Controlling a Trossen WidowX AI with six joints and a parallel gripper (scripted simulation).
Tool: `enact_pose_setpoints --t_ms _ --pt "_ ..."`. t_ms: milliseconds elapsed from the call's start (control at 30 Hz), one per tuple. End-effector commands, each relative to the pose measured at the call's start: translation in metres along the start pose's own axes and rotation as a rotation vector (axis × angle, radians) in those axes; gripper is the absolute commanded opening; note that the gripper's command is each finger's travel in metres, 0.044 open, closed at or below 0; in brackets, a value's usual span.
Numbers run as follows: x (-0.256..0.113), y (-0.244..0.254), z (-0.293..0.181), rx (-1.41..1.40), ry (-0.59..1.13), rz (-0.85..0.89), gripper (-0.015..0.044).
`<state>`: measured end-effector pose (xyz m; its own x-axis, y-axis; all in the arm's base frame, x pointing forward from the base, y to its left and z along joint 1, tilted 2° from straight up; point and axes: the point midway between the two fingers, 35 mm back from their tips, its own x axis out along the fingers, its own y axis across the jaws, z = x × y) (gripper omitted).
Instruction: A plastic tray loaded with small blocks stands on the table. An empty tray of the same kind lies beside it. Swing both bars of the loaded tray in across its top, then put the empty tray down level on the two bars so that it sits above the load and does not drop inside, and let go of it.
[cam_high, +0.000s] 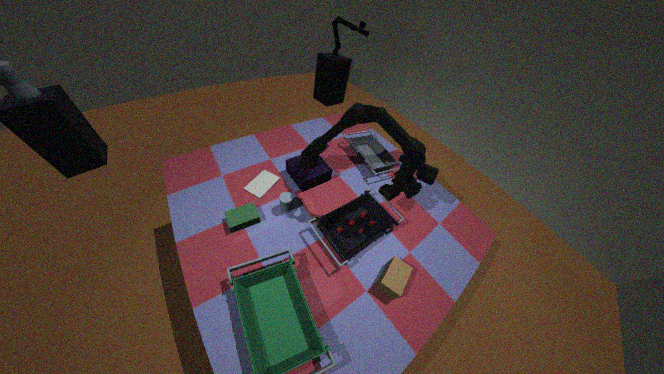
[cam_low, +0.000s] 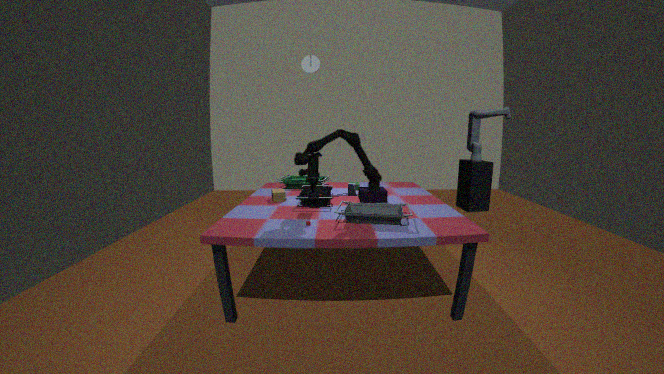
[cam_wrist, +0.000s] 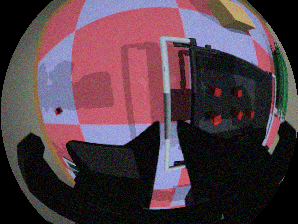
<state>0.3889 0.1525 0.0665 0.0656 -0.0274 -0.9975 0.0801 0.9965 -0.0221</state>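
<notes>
The black tray (cam_high: 345, 245) (cam_low: 324, 196) (cam_wrist: 225, 75) holds several small red blocks (cam_high: 351, 223) (cam_wrist: 216, 92). Both its wire bars are swung out past its ends: one bar (cam_high: 327, 244) on the side toward the green tray, the other bar (cam_high: 392, 211) (cam_wrist: 166, 75) on the arm's side. My gripper (cam_high: 400, 191) (cam_wrist: 168, 125) points down above that second bar, its fingers a narrow gap open. The bar shows through the gap; I see no grip on it. An empty grey tray (cam_high: 370, 150) (cam_low: 375, 214) and an empty green tray (cam_high: 275, 315) (cam_low: 300, 182) stand apart, bars outward.
A tan block (cam_high: 397, 276) (cam_low: 278, 195) (cam_wrist: 231, 15) stands near the black tray. A green block (cam_high: 242, 215), a white flat piece (cam_high: 262, 183) and a grey cylinder (cam_high: 286, 200) lie past it. A loose red block (cam_low: 308, 223) (cam_wrist: 58, 111) lies near the table edge.
</notes>
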Motion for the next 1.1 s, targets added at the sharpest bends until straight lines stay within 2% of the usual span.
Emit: enact_pose_setpoints --t_ms 0,167,533,800,1067 --pt "-0.001 -0.003 -0.004 -0.006 0.033 0.003 0.0083" --pt "0.007 -0.003 -0.004 -0.006 0.033 0.003 0.0083" --pt "0.059 -0.003 -0.006 -0.006 0.033 0.003 0.0083" --pt "0.058 -0.004 -0.006 -0.006 0.033 0.003 0.0083" --pt "0.031 -0.020 -0.005 -0.006 0.033 0.002 0.0083"
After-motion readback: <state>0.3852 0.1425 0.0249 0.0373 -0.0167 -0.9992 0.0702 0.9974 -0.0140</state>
